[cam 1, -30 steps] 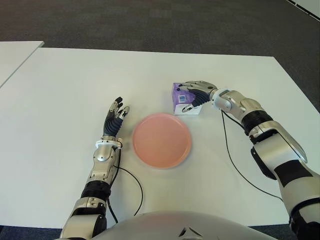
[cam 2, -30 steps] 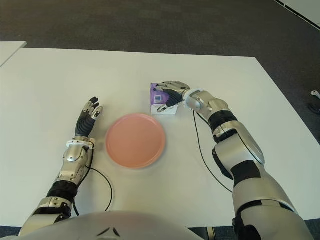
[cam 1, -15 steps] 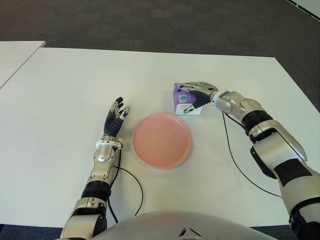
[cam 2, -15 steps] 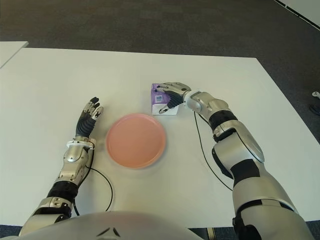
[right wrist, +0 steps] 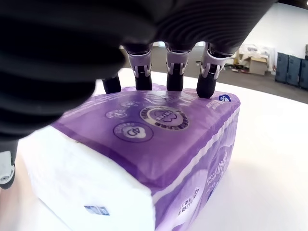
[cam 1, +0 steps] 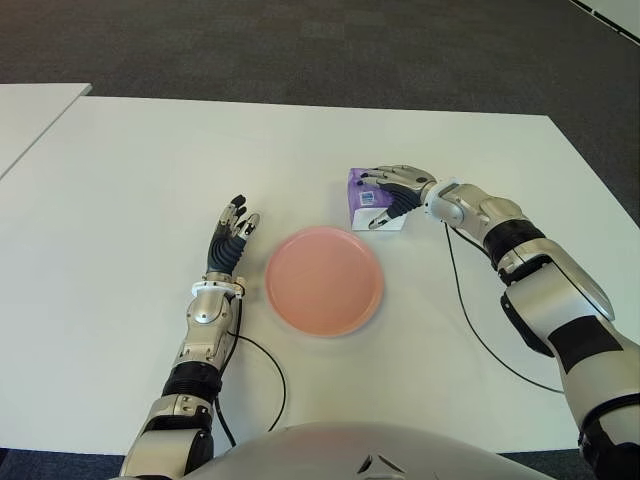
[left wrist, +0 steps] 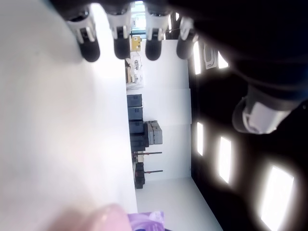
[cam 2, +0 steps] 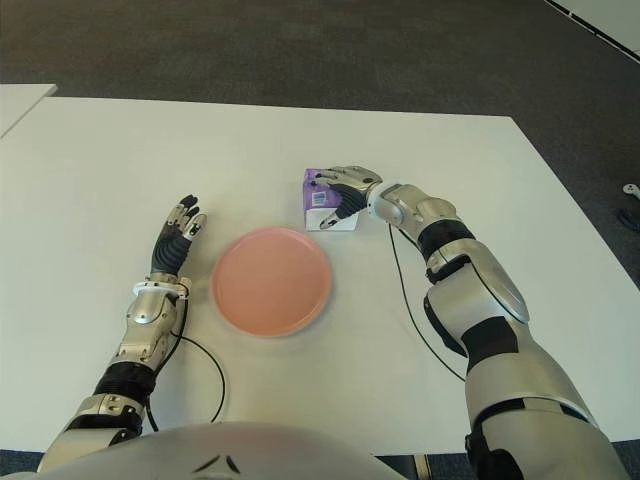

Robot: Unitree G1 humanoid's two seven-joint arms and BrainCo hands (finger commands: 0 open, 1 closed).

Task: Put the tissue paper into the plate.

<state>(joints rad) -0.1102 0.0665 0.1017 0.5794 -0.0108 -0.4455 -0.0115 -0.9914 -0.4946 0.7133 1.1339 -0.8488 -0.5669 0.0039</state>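
Note:
The tissue pack (cam 1: 358, 190) is a purple-wrapped block with a white end, lying on the white table (cam 1: 130, 180) just beyond the plate's far right rim. My right hand (cam 1: 385, 198) covers it. In the right wrist view the fingertips (right wrist: 175, 77) press on the top of the pack (right wrist: 159, 144), and the thumb sits at its near side. The pink round plate (cam 1: 323, 282) lies empty at the table's middle, a few centimetres nearer to me than the pack. My left hand (cam 1: 232, 238) shows left of the plate, fingers straight and holding nothing.
A black cable (cam 1: 470, 320) trails over the table from my right wrist, and another (cam 1: 270, 370) loops near my left forearm. A second white table (cam 1: 25, 110) stands at the far left. Dark carpet lies beyond the table's far edge.
The right hand has lowered slightly, fingers settling over the pack's top. The left hand and the plate have not moved.

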